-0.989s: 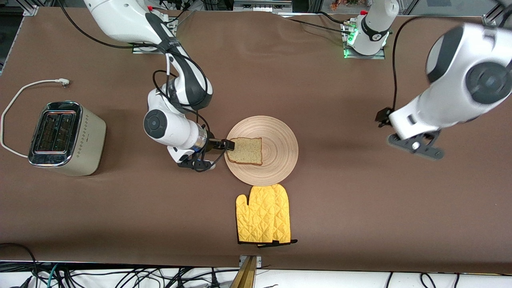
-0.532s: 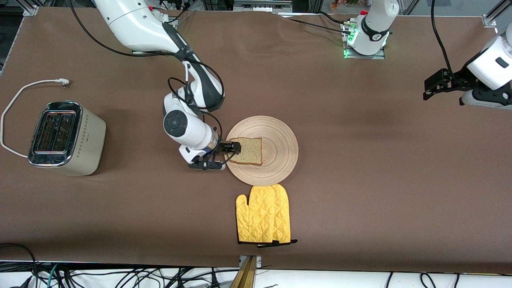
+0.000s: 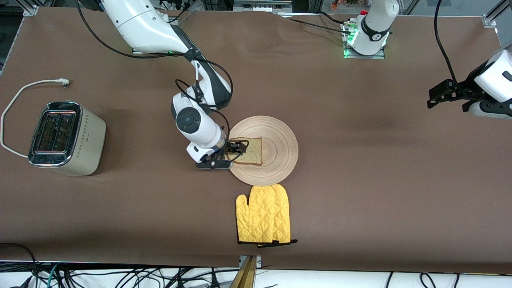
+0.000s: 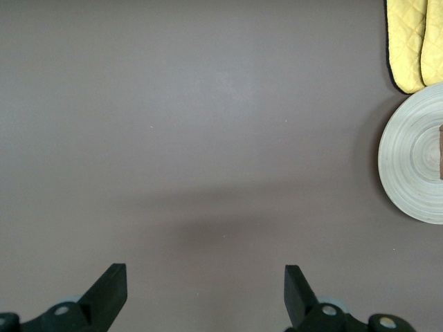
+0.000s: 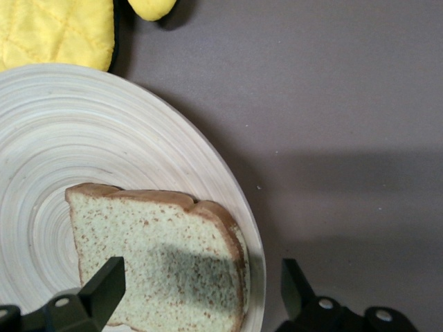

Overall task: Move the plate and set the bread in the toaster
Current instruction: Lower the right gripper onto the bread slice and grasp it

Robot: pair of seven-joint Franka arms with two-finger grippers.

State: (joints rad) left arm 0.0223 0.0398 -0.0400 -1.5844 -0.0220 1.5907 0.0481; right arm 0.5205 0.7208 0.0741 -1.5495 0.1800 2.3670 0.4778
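The pale wooden plate (image 3: pixel 276 150) lies mid-table with the bread (image 3: pixel 252 151) on its half toward the right arm's end. My right gripper (image 3: pixel 235 151) is open, low over the bread's edge. In the right wrist view (image 5: pixel 199 287) one finger is over the bread (image 5: pixel 159 252) and the other is outside the rim of the plate (image 5: pixel 104 138). The cream toaster (image 3: pixel 66 138) stands at the right arm's end of the table, both slots empty. My left gripper (image 3: pixel 436 96) is open and empty, up over bare table at the left arm's end (image 4: pixel 204 290).
A yellow oven mitt (image 3: pixel 264 214) lies nearer to the front camera than the plate, its tip at the plate's rim. The toaster's white cord (image 3: pixel 16 100) loops on the table beside it. Brown table (image 3: pixel 360 180) lies bare between the plate and the left arm.
My right gripper has come down lower over the bread's edge. My left arm has swung away to its end of the table and now hardly moves.
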